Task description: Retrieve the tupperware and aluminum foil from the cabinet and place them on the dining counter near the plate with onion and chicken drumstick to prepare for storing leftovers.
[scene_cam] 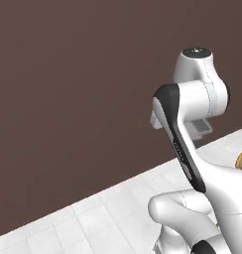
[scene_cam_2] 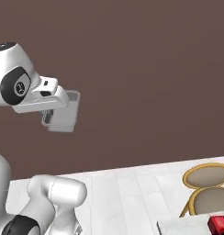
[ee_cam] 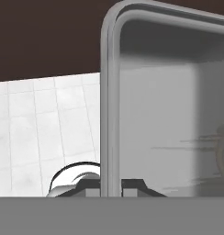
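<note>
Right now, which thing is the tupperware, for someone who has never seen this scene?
Find the white arm against the brown wall. At its end the gripper is clamped on the tupperware, carried above the tiled floor: a small, boxy, translucent grey-white container with rounded corners.

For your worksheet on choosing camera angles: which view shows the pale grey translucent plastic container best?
The hand view: the pale grey translucent plastic container looms close, its rim pinched between the shut gripper. The right base view shows it small and whole at the hand, above the floor. The left base view shows a corner behind the arm.
</note>
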Controlling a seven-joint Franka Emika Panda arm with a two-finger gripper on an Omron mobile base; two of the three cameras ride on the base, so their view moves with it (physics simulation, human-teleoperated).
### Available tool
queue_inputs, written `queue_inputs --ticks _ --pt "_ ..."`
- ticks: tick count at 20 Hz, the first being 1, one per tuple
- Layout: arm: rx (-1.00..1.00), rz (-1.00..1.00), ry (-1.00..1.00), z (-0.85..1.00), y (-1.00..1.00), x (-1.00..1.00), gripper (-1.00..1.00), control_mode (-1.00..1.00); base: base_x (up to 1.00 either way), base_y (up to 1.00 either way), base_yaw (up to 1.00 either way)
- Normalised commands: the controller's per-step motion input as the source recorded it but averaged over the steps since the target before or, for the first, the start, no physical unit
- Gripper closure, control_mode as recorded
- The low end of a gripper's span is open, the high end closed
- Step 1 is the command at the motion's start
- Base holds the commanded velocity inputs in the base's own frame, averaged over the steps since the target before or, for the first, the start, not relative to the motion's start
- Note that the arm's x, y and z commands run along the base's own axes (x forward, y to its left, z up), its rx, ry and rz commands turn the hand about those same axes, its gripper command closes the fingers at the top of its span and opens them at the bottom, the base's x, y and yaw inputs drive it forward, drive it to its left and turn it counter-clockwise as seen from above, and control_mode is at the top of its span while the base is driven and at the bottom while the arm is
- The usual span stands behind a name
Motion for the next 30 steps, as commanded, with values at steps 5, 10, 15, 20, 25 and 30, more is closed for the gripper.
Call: queue_inputs --ticks 5,10,15,20,25,30 --pt "0.0 0.0 0.0 0.0 0.0 0.0 1.0 1.0 1.0 0.0 -0.48" --pt "0.0 0.0 0.0 0.0 0.0 0.0 1.0 1.0 0.88 0.0 -0.59" --pt "0.0 0.0 0.0 0.0 0.0 0.0 1.0 1.0 0.55 0.01 -0.72" --pt "0.0 0.0 0.0 0.0 0.0 0.0 1.0 1.0 0.45 0.02 -0.76" --pt "0.0 0.0 0.0 0.0 0.0 0.0 1.0 1.0 0.61 0.22 -0.7" --pt "0.0 0.0 0.0 0.0 0.0 0.0 1.0 1.0 0.76 0.47 -0.65"
